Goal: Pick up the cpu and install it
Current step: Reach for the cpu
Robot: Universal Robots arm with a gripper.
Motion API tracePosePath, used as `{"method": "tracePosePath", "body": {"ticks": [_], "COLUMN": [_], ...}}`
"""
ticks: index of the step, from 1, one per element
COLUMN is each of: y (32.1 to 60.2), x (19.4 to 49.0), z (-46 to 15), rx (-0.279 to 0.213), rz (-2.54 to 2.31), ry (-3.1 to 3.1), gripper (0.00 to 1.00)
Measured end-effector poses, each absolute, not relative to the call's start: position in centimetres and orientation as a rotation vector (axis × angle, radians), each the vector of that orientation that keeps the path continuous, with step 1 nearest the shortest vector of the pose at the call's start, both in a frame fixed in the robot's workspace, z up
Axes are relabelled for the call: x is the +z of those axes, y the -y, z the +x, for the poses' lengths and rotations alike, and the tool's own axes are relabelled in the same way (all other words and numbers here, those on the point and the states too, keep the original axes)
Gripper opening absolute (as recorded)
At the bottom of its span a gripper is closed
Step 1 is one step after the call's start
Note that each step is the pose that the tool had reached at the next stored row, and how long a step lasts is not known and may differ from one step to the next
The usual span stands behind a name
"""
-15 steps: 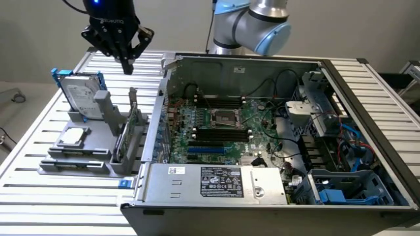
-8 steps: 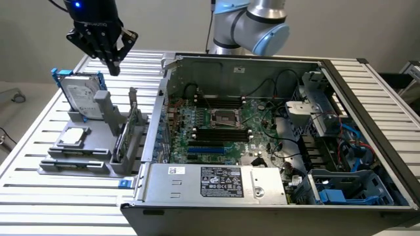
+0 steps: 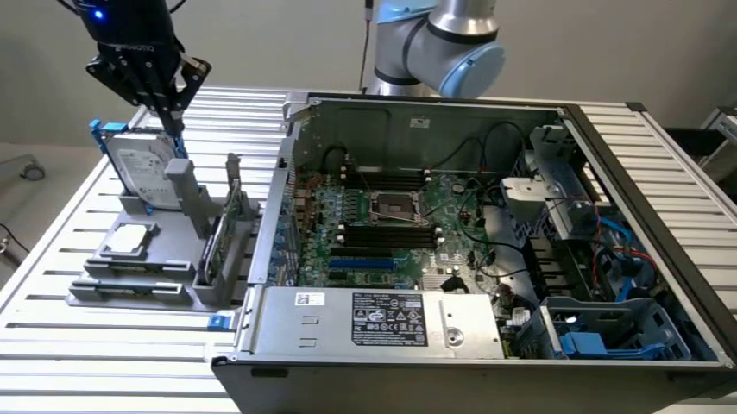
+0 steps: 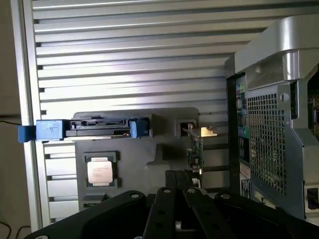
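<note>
Black multi-fingered gripper (image 3: 173,112) hangs over the far end of the grey moulded parts holder (image 3: 173,289), above the silver hard drive with blue bracket (image 3: 144,168). It reads as drawn narrow, tips together, nothing held; the wrist view (image 4: 177,181) agrees.

The cpu (image 3: 129,239), a small flat square chip with a plain silvery-grey metal top, lies flat in a square pocket of the holder. In the exterior view that is about 6 o'clock from the gripper and 9 o'clock from the dark metal-framed square socket (image 3: 392,207). It is well apart from the gripper and untouched.

Handling, as a judgement: light, rigid and thin, with a smooth lid likely slippery to pads and an underside likely delicate. Best taken by two opposite edges and kept level. The pocket walls sit close around it in the wrist view (image 4: 101,173), so little edge is free (a tight entry).

Containers:
- The holder (image 4: 149,159) carries the cpu in its pocket, the hard drive (image 4: 99,128) on edge in a slot, and a green circuit card (image 3: 236,224) upright in another slot.
- The open grey computer case (image 3: 645,164) holds the green motherboard (image 3: 455,233) with the socket near its middle, plus black cables.
- A silver labelled power supply (image 3: 357,321) sits at 6 o'clock of the socket.
- Whether the socket is empty, cannot tell
</note>
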State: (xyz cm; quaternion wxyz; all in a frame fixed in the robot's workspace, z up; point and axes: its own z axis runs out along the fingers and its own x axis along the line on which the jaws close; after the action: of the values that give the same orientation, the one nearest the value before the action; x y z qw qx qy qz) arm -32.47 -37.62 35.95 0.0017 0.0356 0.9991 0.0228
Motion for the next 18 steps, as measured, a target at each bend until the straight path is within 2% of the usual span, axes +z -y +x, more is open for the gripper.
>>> {"method": "tracePosePath", "body": {"ticks": [18], "y": [37.6], "x": [33.8], "z": [-40.7], "rx": [0.062], "rz": [0.112], "ry": [-3.138], "gripper": [0.11]}}
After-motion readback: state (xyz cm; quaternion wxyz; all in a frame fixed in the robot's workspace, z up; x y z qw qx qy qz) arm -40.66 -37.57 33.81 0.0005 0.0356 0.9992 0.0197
